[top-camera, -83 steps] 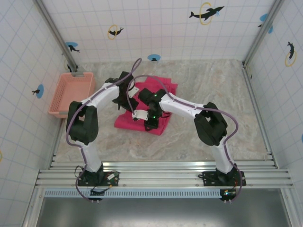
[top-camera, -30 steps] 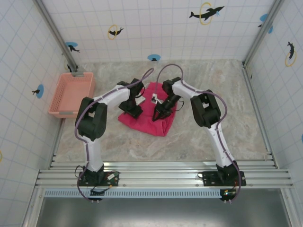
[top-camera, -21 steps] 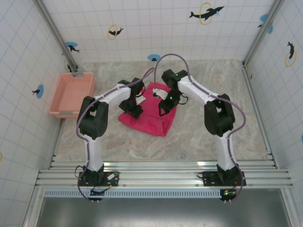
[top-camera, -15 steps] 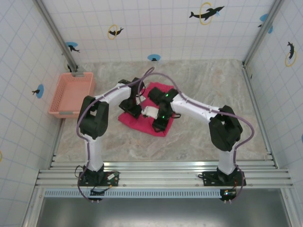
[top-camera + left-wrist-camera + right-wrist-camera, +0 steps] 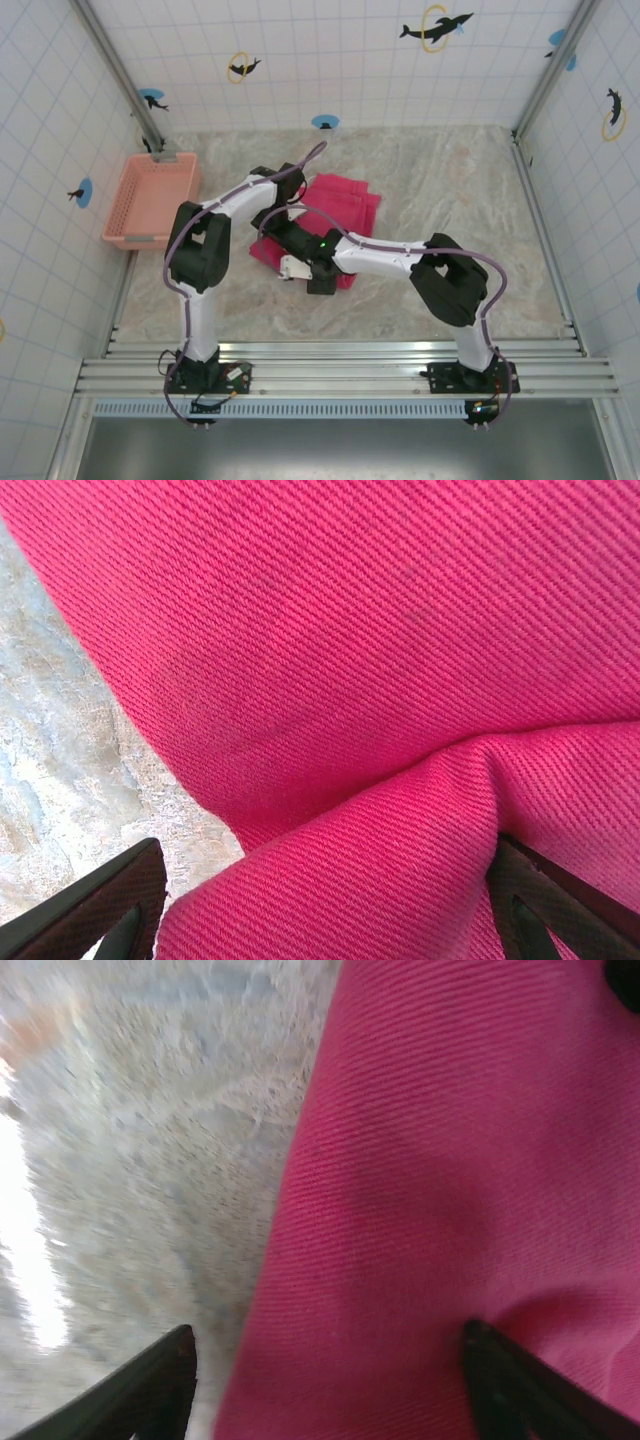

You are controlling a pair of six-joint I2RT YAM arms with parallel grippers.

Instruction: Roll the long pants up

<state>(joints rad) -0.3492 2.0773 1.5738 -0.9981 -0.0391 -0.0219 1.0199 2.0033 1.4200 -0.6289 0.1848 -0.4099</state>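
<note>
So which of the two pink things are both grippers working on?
The magenta long pants, soft cloth lying under the left gripper and right gripper. The paler lattice basket stands apart at the far left.

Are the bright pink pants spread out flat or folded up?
Folded up. The bright magenta-pink soft cloth pants lie as one layered block, no separate legs showing; the left wrist view shows a raised fold.
</note>
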